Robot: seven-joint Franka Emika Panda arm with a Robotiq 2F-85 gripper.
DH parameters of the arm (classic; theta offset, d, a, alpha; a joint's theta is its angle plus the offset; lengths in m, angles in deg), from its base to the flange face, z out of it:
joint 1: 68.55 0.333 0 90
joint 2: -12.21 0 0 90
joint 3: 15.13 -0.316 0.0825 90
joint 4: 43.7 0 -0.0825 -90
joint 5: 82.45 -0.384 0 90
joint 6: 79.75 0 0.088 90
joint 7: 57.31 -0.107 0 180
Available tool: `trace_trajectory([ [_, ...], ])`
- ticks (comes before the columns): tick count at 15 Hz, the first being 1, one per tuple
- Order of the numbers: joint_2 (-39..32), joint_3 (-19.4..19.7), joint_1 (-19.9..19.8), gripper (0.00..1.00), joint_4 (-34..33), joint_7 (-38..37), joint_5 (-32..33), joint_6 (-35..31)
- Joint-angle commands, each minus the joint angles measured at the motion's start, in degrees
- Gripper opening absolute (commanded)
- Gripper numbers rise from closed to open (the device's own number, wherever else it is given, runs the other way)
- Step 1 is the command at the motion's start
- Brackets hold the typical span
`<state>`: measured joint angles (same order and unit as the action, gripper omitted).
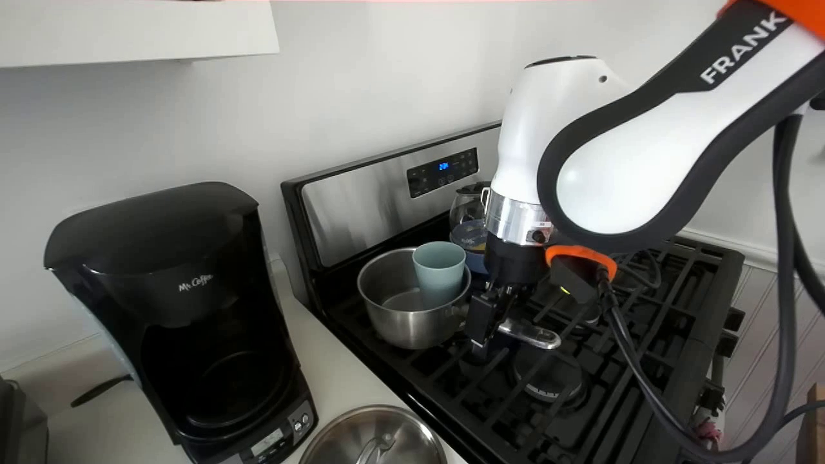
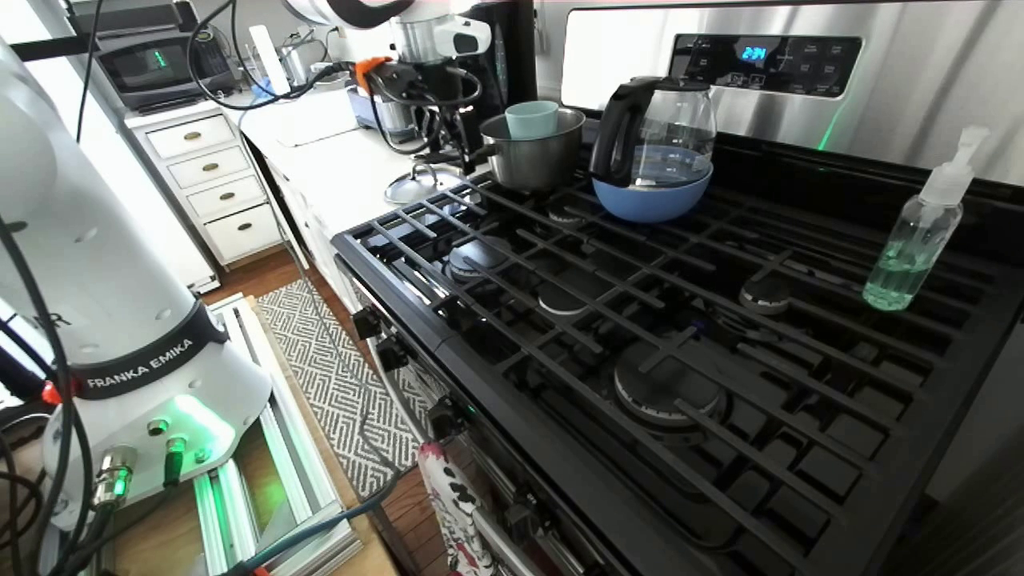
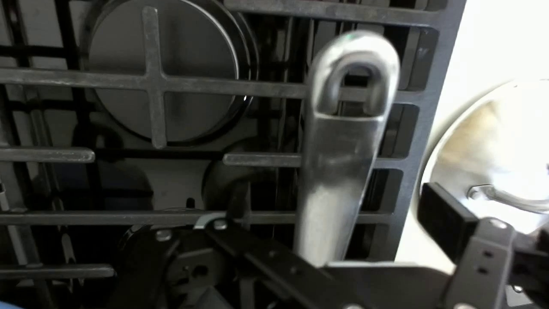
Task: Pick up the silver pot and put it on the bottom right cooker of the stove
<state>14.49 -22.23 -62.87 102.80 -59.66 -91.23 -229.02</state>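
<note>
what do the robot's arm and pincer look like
A smooth, rounded white arm with black bands, a silver metal wrist ring, an orange band and black cables; its black base collar reads FRANKA EMIKA in white. The jointed black pincer has blocky black fingers.

Robot arm point(image 1: 612, 174), smooth, rounded and white with black edging point(image 1: 552, 161); a black strip point(image 1: 722, 45) reads "FRANK" in white. Lower down come a silver ring point(image 1: 509, 222), an orange band point(image 1: 580, 250) and thick black cables point(image 1: 784, 212). The black claw point(image 3: 343, 210) has jointed links point(image 3: 266, 259), round pale screws point(image 3: 220, 224) and blocky pads point(image 3: 446, 221). The white base point(image 2: 232, 400) carries a black collar point(image 2: 132, 376) lettered "FRANKA EMIKA" and green-lit connectors point(image 2: 174, 460).
</note>
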Motion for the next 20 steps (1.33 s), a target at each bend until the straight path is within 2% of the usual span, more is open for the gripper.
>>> trace_trajectory([
  [1, -3.5, -0.1, 0.9, 1.00, -0.4, 3.1, -3.2, -3.5],
  [9, -0.5, -1.1, 1.7, 1.00, 4.5, -1.5, -0.9, -6.0],
  [14, 6.2, -2.0, 2.4, 1.00, 10.5, -6.7, 1.8, -6.5],
  [18, 10.4, -3.2, 1.0, 1.00, 14.3, -11.4, 7.3, -10.1],
  [19, 8.2, -3.4, 0.1, 1.00, 11.1, -12.3, 9.2, -9.7],
  [20, 8.8, -3.4, -0.3, 1.00, 11.6, -12.6, 10.4, -10.4],
])
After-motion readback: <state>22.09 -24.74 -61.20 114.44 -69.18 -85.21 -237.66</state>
